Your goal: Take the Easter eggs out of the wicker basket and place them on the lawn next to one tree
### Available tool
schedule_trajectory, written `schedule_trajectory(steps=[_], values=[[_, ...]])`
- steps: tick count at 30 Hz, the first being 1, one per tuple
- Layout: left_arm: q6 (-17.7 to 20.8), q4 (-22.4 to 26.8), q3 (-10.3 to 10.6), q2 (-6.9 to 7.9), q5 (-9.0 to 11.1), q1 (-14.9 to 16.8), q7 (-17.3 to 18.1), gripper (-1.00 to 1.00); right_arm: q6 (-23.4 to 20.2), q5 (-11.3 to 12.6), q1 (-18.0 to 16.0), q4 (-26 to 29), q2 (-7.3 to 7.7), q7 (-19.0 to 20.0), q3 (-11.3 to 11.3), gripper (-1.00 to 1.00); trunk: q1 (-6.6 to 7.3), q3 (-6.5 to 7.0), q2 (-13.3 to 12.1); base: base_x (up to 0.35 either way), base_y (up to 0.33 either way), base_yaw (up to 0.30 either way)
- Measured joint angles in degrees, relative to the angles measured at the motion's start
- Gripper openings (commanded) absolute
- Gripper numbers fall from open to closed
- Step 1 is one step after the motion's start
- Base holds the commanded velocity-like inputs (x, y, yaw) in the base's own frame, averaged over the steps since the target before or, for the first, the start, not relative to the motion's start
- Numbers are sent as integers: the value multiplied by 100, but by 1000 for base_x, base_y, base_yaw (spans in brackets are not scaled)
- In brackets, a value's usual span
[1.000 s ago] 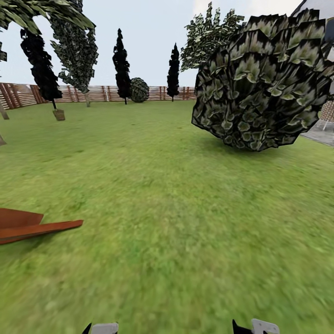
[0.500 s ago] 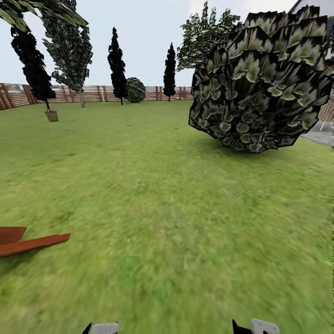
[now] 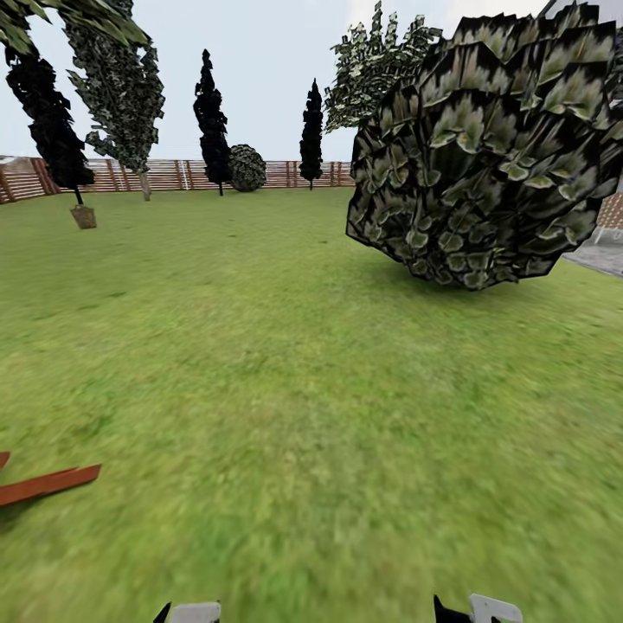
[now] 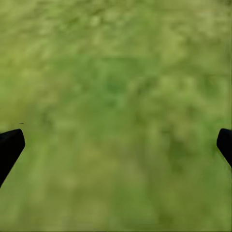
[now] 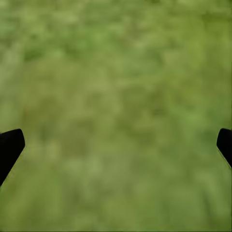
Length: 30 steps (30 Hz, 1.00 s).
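Far out on the lawn (image 3: 285, 363), the wicker basket (image 3: 84, 216) waits; both left gripper (image 4: 116, 145) and right gripper (image 5: 116, 145) hang spread apart and empty, likely ready for eggs.

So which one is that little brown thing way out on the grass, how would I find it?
Start at the wooden fence along the far edge of the lawn, then look to its left end, where a dark narrow tree stands. The small brown basket-like object sits on the grass at its foot. Unlike the dark foliage around it, it is light brown and squat.
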<state>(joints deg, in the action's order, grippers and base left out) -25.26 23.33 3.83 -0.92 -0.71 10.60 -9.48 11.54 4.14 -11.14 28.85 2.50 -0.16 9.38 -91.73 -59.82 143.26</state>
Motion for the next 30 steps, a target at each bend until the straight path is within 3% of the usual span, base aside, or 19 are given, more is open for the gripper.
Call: schedule_trajectory(steps=[30], values=[[0, 0, 0, -9, 0, 0, -9, 100, -6, -8, 0, -23, -4, 0, -34, 100, 0, 0, 0, 337, -71, 0]])
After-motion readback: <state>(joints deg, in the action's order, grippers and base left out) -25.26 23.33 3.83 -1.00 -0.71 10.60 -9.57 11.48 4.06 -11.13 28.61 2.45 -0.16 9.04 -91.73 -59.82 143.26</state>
